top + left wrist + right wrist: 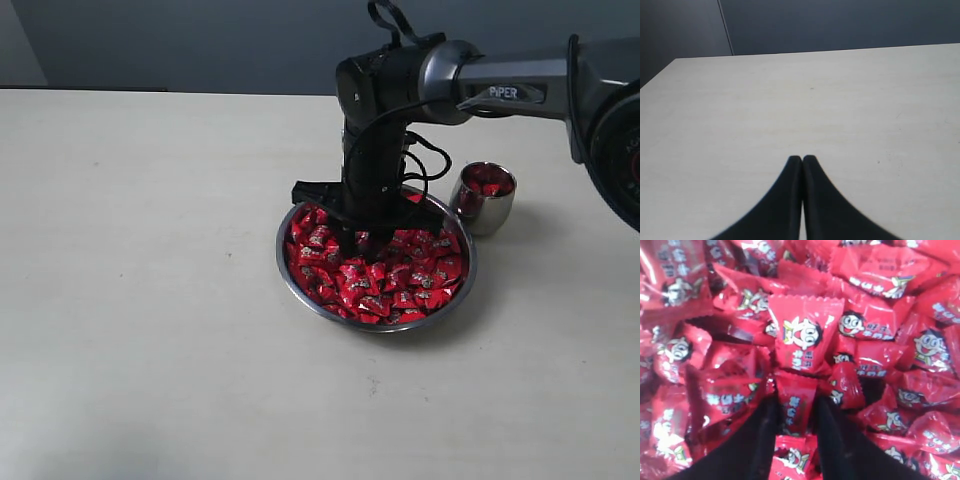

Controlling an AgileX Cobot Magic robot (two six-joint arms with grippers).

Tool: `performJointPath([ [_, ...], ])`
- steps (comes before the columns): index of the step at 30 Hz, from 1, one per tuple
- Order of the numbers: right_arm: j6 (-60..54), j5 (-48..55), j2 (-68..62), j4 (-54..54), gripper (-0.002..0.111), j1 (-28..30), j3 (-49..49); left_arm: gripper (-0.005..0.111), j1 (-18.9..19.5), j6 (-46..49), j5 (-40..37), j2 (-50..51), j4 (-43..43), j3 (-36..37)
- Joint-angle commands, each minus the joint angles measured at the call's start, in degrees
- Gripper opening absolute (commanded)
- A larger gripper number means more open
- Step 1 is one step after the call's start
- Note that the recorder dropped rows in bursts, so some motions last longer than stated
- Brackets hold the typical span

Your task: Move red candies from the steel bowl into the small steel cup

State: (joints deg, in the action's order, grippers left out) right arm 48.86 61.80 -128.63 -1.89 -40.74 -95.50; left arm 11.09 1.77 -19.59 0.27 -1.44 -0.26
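The steel bowl (282, 252) sits at mid-table, heaped with red candies (405, 285). My right gripper (352, 240) reaches straight down into the pile. In the right wrist view its two black fingers (827, 415) are on either side of one red candy (795, 400), with more candies packed all around; the gripper (796, 405) is part open around that candy. The small steel cup (488, 212) stands just right of the bowl with a few red candies (488, 182) inside. My left gripper (802, 159) is shut and empty over bare table; the exterior view does not show it.
The pale table (150, 300) spreads wide to the left of and in front of the bowl. The right arm (500, 92) comes in from the right, above the cup. A dark wall (200, 40) runs along the table's far edge.
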Motion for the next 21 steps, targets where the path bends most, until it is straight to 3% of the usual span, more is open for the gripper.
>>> performJointPath([
  [1, -0.5, 0.4, -0.2, 0.3, 0.029, 0.1, -0.2, 0.000, -0.4, -0.1, 0.4, -0.3, -0.1, 0.3],
  [7, -0.7, 0.5, -0.9, 0.3, 0.030, 0.1, -0.2, 0.000, -0.4, -0.1, 0.4, -0.3, -0.1, 0.3],
  [12, -1.3, 0.2, -1.1, 0.3, 0.050, 0.1, -0.2, 0.000, -0.4, -0.1, 0.4, -0.3, -0.1, 0.3],
  [21, -1.3, 0.3, -1.1, 0.4, 0.036, 0.1, -0.2, 0.000, -0.4, -0.1, 0.4, -0.3, -0.1, 0.3],
])
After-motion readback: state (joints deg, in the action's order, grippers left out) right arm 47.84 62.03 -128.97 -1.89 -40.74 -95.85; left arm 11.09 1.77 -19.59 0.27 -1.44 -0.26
